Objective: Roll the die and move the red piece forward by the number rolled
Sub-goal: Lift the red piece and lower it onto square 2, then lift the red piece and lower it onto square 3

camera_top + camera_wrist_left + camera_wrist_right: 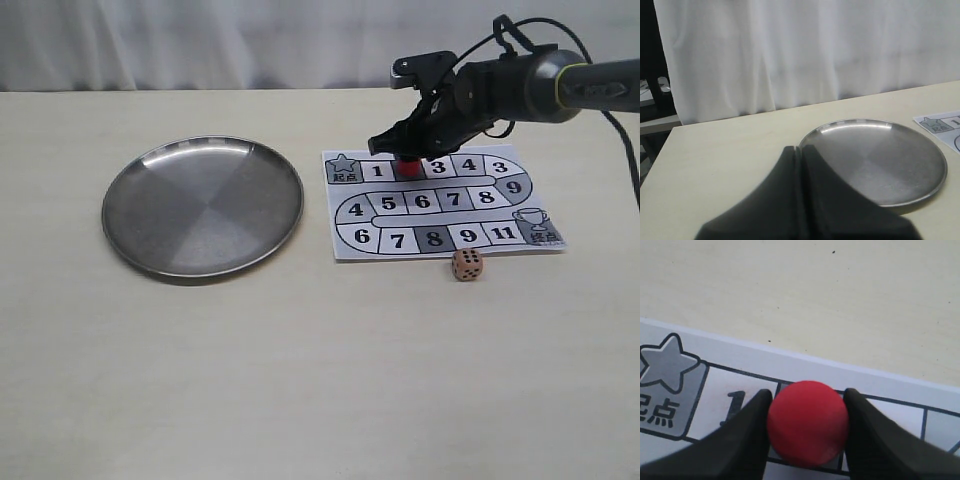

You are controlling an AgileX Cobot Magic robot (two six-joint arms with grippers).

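Right tool (807,394) grips the red piece (807,422) on the board (790,365).

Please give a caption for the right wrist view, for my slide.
Right claw grips the red piece on the paper game board.

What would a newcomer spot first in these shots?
The right tool is closed around the red piece on the game board's top row, between squares 1 and 3. Next come the big steel plate, left of the board, and the die lying just off the board's edge by the lower 9.
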